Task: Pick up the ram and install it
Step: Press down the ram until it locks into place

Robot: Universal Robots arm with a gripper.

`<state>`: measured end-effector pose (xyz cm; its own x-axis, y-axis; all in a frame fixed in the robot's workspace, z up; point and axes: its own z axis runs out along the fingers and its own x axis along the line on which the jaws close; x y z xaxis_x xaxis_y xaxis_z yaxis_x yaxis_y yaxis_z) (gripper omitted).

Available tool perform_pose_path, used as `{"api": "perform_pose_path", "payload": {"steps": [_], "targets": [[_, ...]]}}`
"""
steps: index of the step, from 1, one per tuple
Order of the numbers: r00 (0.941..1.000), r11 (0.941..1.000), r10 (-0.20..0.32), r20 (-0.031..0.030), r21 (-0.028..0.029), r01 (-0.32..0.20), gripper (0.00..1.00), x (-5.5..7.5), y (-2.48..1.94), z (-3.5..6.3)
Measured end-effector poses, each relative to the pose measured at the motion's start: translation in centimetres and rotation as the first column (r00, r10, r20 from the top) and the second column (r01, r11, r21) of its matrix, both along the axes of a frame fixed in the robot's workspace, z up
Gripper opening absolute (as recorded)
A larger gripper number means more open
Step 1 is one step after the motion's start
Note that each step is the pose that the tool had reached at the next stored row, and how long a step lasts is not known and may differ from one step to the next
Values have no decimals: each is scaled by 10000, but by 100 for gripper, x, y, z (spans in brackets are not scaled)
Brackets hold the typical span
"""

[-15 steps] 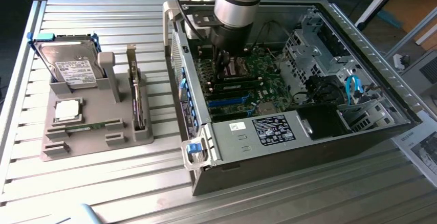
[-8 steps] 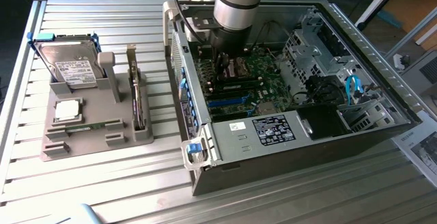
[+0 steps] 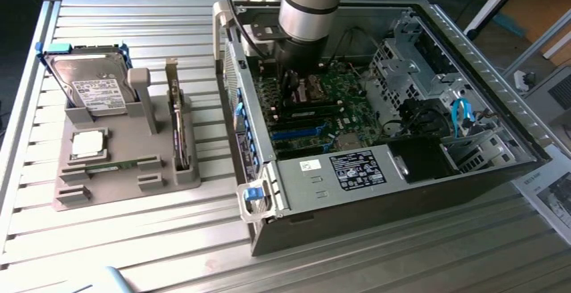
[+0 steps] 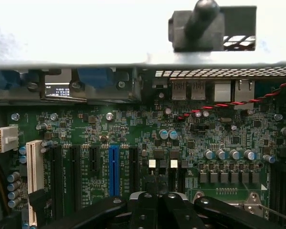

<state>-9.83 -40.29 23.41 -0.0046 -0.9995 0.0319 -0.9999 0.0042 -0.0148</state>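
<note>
Gripper hangs low inside the open computer case, just above the motherboard, near the dark expansion slots and the blue slot. I cannot tell how far open it is, but it has hold of a ram stick.

What looks like another ram stick is a thin green strip lying flat in the gray holder on the table, at 9 o'clock from the case in the exterior view. It sits just at 6 o'clock from the square processor chip, with the upright expansion card at its 3 o'clock.

Risks, as I judge them:
- With the ram in the gripper, a descent out of line here could press it against the edges of its slot.
- The red-and-black wire could snag on the arm.
- The case wall stands close to the arm, so a sideways swing could strike it.
- A grasp at the holder could catch the processor chip, because the 2 lie so near each other.
</note>
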Motion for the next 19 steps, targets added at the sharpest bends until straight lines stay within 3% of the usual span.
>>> {"api": "perform_pose_path", "payload": {"steps": [11,19], "targets": [[10000,10000,0,-1,-1,0,10,0,0,-48],[10000,10000,0,0,0,0,10,0,0,22]]}}
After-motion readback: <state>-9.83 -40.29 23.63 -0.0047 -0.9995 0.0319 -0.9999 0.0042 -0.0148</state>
